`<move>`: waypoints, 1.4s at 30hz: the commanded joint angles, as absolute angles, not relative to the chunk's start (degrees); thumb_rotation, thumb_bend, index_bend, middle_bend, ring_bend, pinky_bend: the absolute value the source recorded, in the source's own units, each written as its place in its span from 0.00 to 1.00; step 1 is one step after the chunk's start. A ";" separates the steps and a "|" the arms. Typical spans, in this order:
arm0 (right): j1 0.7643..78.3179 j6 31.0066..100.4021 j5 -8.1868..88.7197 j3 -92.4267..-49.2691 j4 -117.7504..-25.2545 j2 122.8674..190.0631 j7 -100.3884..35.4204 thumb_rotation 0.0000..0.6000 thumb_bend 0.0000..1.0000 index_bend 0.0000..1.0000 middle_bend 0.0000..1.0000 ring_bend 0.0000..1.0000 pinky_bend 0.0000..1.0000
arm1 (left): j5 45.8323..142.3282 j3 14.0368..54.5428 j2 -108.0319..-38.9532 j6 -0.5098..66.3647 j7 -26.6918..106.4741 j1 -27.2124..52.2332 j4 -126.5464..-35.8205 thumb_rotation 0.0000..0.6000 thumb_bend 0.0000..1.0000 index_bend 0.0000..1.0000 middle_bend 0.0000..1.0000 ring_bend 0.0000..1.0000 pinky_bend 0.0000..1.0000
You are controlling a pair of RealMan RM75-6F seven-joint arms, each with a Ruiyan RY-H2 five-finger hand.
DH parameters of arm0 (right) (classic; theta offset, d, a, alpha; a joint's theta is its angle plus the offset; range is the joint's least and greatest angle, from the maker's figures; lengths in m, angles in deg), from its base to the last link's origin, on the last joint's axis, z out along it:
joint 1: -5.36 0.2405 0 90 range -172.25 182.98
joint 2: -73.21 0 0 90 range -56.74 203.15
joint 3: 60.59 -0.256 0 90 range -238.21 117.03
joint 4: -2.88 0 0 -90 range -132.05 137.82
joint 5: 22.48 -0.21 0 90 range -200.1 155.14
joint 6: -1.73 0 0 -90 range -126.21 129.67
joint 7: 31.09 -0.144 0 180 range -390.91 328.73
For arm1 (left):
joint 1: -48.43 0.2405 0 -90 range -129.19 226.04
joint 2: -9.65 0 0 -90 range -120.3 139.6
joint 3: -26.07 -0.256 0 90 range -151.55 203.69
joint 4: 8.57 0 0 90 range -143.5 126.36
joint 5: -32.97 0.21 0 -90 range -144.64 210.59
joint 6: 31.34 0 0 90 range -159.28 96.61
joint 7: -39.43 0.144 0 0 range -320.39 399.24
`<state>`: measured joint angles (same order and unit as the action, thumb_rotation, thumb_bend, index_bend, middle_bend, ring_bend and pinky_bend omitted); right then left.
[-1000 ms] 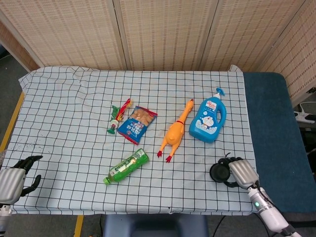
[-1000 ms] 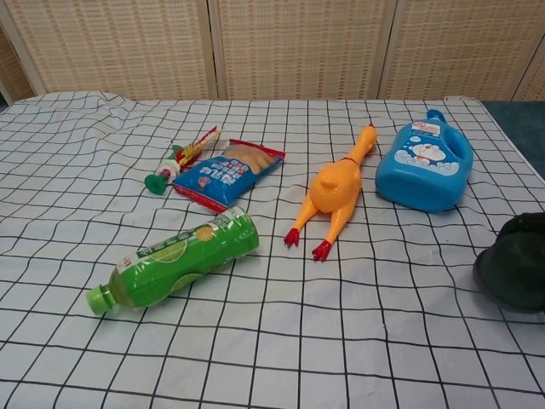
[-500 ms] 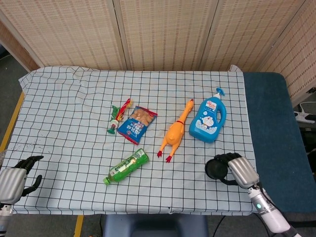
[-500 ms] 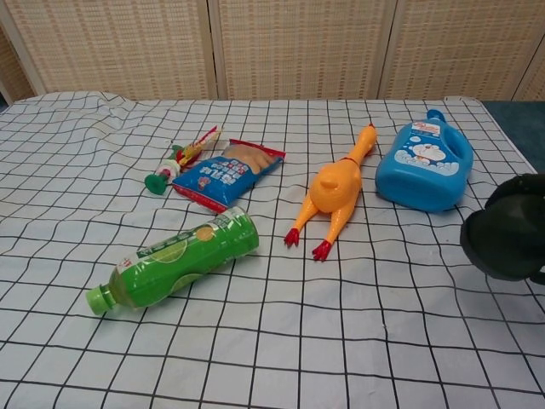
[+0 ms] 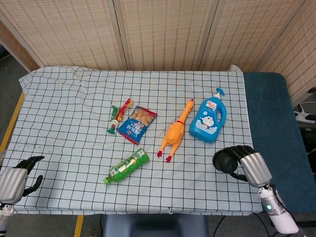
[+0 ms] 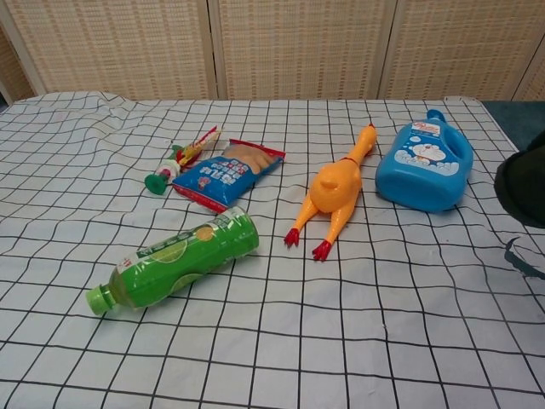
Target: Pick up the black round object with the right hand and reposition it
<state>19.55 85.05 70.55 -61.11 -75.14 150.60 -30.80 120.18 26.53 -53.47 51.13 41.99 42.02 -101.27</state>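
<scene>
The head view looks steeply down from high, taking in the whole bench [image 5: 59,98]. The chest view sits low and near, facing the screen [image 6: 298,43] behind. Both share the chicken [image 5: 174,133] [image 6: 334,192] and jug [image 5: 208,120] [image 6: 426,166].
</scene>
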 commanded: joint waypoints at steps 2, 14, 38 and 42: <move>18.26 77.90 53.10 -66.06 -83.35 147.48 -10.08 1.00 0.10 0.55 0.45 0.31 0.35 | 119.91 26.57 -53.49 50.79 41.95 41.90 -101.36 1.00 0.43 0.22 0.26 0.32 0.63; 19.80 81.82 67.08 -62.93 -80.26 149.25 -25.16 1.00 0.10 0.55 0.45 0.31 0.35 | 120.18 26.47 -53.55 50.79 42.05 41.80 -101.21 1.00 0.43 0.22 0.26 0.32 0.63; 19.35 78.38 61.36 -64.10 -75.35 150.44 -26.72 1.00 0.10 0.55 0.45 0.31 0.35 | 120.11 26.44 -53.63 50.68 42.38 41.71 -101.25 1.00 0.43 0.22 0.26 0.32 0.63; 19.46 78.68 61.10 -64.66 -75.73 150.84 -25.62 1.00 0.10 0.55 0.45 0.31 0.35 | 120.01 26.41 -53.69 50.56 42.41 41.69 -101.24 1.00 0.43 0.22 0.26 0.32 0.63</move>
<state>19.51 79.02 61.10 -64.00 -75.18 150.72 -25.37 120.02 26.41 -53.69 50.56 42.41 41.69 -101.23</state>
